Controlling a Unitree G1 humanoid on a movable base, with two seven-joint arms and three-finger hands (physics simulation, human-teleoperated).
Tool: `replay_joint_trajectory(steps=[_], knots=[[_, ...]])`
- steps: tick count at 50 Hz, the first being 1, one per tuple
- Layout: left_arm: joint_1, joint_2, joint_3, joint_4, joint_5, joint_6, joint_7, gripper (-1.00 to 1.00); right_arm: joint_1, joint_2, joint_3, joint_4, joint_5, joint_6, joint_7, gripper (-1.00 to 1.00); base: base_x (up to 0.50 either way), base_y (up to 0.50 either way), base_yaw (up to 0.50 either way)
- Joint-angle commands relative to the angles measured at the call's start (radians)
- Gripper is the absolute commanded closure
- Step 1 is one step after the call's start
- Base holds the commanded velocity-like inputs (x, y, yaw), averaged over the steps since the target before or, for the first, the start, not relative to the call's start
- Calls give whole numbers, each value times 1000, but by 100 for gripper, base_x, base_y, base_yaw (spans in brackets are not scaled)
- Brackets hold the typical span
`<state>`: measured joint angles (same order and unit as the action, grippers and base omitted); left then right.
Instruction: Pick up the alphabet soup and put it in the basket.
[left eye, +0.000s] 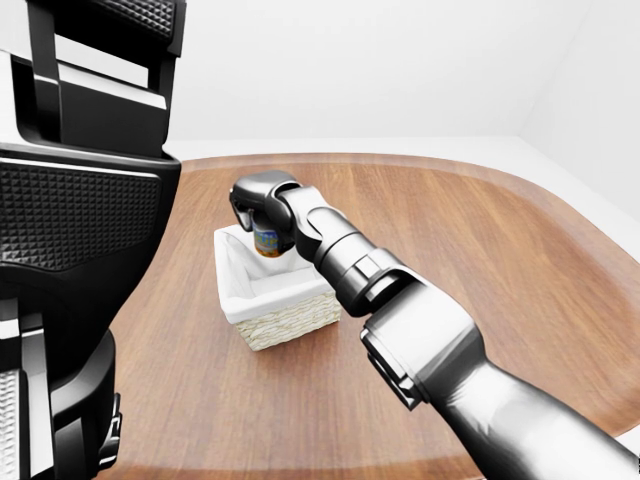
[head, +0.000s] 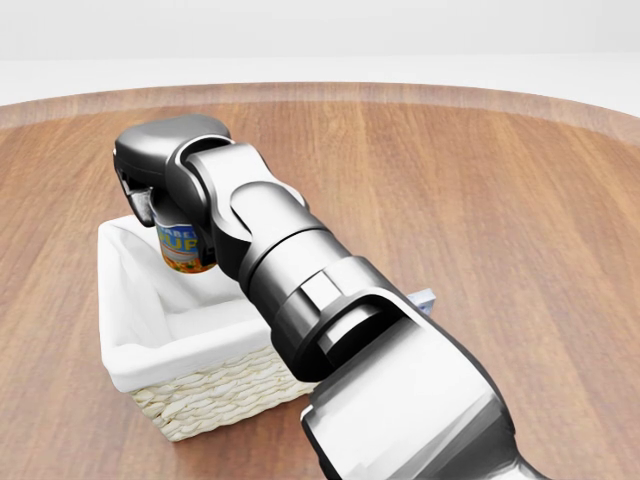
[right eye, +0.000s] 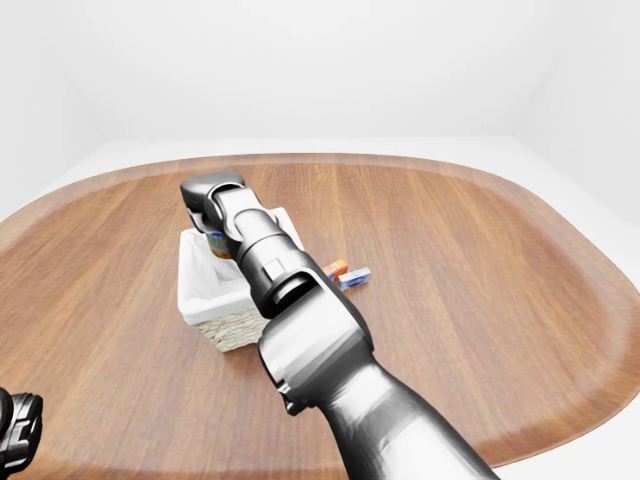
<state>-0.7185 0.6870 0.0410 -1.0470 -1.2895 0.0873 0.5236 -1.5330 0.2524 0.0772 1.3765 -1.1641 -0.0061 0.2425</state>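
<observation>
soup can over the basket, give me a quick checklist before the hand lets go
1. Right hand closed on the alphabet soup: ok.
2. Can above the basket opening, inside its rim: ok in the head view.
3. Basket interior free of other items: ok where visible; the arm hides part.
4. Can upright: ok, though fingers cover the top.
5. Small boxes outside the basket, apart from it: ok.
6. Left hand position: away from the basket, ok.
</observation>
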Motion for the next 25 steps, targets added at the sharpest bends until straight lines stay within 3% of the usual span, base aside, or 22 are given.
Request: replay_joint_trajectory(steps=[1,6,25], knots=[[-17,4,-11,0,-20,0,0,-100,19,1,-17,-5,-35,10,-36,94,0,0,0],[1,-3,-21,0,25,0,0,-100,25,2,-20,-2,-52,12,-43,94,0,0,0],[-11,-10,-33,0,26,0,0,-100,68,27,-22,4,-106,6,-44,95,0,0,0]])
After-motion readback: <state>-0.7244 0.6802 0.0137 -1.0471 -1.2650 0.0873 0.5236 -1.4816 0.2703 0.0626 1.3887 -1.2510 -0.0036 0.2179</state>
